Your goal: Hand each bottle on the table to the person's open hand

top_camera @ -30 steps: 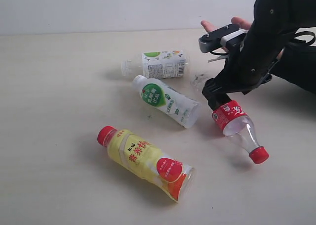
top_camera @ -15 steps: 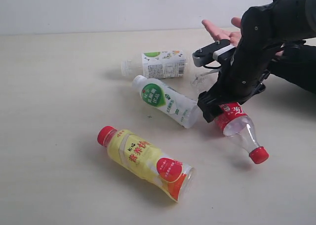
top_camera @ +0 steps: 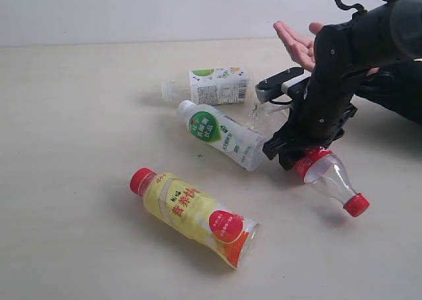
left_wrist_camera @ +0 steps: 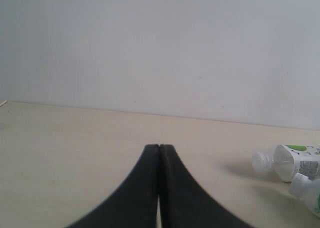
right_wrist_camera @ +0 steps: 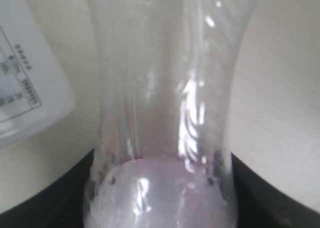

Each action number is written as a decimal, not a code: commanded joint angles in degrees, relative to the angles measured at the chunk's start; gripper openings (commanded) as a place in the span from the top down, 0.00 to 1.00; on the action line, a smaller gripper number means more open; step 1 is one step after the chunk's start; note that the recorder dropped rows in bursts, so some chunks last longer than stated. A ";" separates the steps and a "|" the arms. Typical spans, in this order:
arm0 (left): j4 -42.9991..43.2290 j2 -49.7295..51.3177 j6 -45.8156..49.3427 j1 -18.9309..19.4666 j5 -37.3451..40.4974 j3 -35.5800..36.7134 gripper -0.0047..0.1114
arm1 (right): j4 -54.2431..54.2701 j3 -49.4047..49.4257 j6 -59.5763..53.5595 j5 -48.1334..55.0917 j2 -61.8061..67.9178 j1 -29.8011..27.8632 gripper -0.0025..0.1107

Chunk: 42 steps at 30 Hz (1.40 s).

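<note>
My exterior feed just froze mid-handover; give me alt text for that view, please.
The right claw sits around the labelled end of the clear red-capped bottle, down at the table in front of a person's open hand. Left of it lie the yellow bottle, the white bottle with a green logo and the white-green-labelled bottle.

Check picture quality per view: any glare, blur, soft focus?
Exterior view: even light, sharp, soft shadow under the yellow-labelled bottle. Left wrist view: shut claw soft-edged, too near the lens. Right wrist view: red-labelled bottle fills the frame, blurred, white glare streaks.
</note>
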 commanded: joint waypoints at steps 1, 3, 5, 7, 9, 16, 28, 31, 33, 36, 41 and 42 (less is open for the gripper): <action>0.08 -0.34 0.05 -0.16 -0.39 0.04 0.96 | -0.97 -0.16 0.35 0.25 -0.15 0.10 0.79; 0.08 -0.34 0.05 -0.16 -0.39 0.04 0.96 | -2.05 -0.16 1.50 0.25 -0.15 0.10 0.89; 0.08 -0.34 0.05 -0.16 -0.39 0.04 0.96 | -2.98 -0.16 3.03 0.25 -0.15 0.10 0.98; 0.08 -0.34 0.05 -0.16 -0.39 0.04 0.96 | -3.64 -0.16 3.88 0.25 -0.15 0.10 0.98; 0.08 -0.34 0.05 -0.16 -0.39 0.04 0.96 | -3.92 -0.16 3.88 0.25 -0.15 0.10 0.98; 0.08 -0.34 0.05 -0.16 -0.39 0.04 0.96 | -4.67 -2.67 5.03 7.14 -2.98 0.10 0.98; 0.08 -0.34 0.05 -0.16 -0.39 0.04 0.96 | -4.55 -9.22 6.48 19.14 -19.34 0.10 0.98; 0.08 -0.34 0.05 -0.16 -0.39 0.04 0.96 | -4.55 -10.37 6.48 19.02 -24.82 0.10 0.98; 0.08 -0.34 0.05 -0.16 -0.39 0.04 0.96 | -5.81 -11.47 6.48 19.02 -28.35 0.10 0.98; 0.08 -0.34 0.05 -0.16 -0.39 0.04 0.96 | -10.53 -13.54 10.54 19.13 -32.39 0.10 0.98; 0.08 -0.34 0.05 -0.16 -0.39 0.04 0.96 | -16.45 -17.06 15.92 21.65 -34.03 0.10 0.98; 0.08 -0.34 0.05 -0.16 -0.39 0.04 0.96 | -16.57 -17.71 15.92 22.07 -33.69 0.10 0.98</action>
